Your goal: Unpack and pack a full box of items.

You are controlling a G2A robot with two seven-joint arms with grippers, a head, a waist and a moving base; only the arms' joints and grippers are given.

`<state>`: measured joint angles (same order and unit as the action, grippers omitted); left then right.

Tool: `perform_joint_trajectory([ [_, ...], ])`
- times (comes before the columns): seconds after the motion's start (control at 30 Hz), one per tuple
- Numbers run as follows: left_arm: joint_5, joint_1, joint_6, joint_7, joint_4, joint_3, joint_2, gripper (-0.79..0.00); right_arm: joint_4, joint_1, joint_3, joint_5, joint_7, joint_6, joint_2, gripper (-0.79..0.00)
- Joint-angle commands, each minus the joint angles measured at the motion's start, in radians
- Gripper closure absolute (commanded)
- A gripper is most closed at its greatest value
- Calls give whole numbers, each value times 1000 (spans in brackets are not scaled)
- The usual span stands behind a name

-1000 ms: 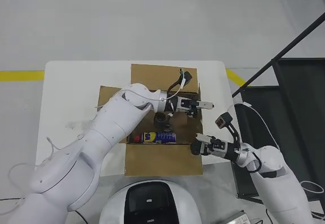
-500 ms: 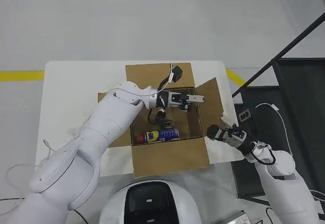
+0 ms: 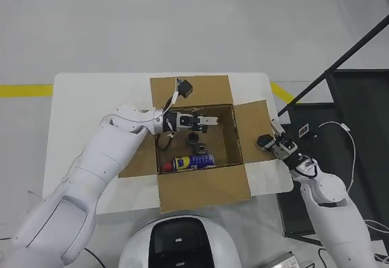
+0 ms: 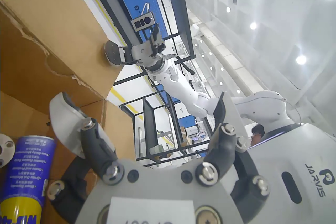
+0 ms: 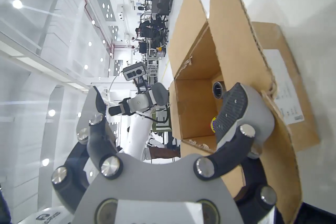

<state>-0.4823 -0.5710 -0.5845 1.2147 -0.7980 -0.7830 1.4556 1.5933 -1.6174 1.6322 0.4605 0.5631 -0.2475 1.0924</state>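
On the white table (image 3: pixel 80 120), seen from above, we find the cardboard box (image 3: pixel 201 191) standing open at the middle with all four flaps spread outward. Inside it a blue and yellow spray can (image 3: pixel 193 161) lies on its side near the front wall, and two dark round parts (image 3: pixel 196 141) sit just behind it. The left gripper (image 3: pixel 208 121) hangs over the rear half of the opening. The right gripper (image 3: pixel 267 142) sits at the outer edge of the right flap (image 3: pixel 251 127).

In the left wrist view, we see the left gripper (image 4: pixel 143 112) released, its two fingers spread wide with nothing between them. The spray can (image 4: pixel 25 172) lies just beside one finger, and a grey round part (image 4: pixel 5 149) rests by the can's end. The box wall (image 4: pixel 39 25) rises behind them. Farther off, the right gripper (image 4: pixel 114 54) touches the edge of a flap.

In the right wrist view, we see the right gripper (image 5: pixel 165 107) spread open as well, gripping nothing; the back of one finger (image 5: pixel 233 109) lies against the flap (image 5: pixel 236 33). Past it we look into the box (image 5: pixel 194 104), where a dark tube end (image 5: pixel 217 89) shows. A white label (image 5: pixel 284 86) is stuck on the box's outer side.
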Motion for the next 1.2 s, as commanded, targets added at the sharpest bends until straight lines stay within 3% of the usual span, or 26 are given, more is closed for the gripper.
perform_joint_trajectory([
  [0.0, 31, -43, 23, 2, -67, -50, -32, -785, -38, 36, -28, -16, 0, 20, 2, -785],
  [0.27, 129, -240, 135, -4, -386, -271, -138, -785, -136, 143, -118, -82, 12, 64, 12, -785],
  [0.53, 162, -406, 207, -8, -616, -431, -194, -785, -159, 196, -176, -87, 48, 76, 20, -785],
  [0.77, 159, -473, 219, -7, -686, -479, -214, -785, -156, 234, -219, -84, 75, 82, 27, -785],
  [1.0, 148, -496, 218, -21, -681, -503, -226, -785, -140, 245, -244, -101, 82, 79, 31, -785],
  [1.17, 132, -509, 193, -41, -670, -536, -235, -785, -68, 219, -202, -125, 75, 9, 24, -785],
])
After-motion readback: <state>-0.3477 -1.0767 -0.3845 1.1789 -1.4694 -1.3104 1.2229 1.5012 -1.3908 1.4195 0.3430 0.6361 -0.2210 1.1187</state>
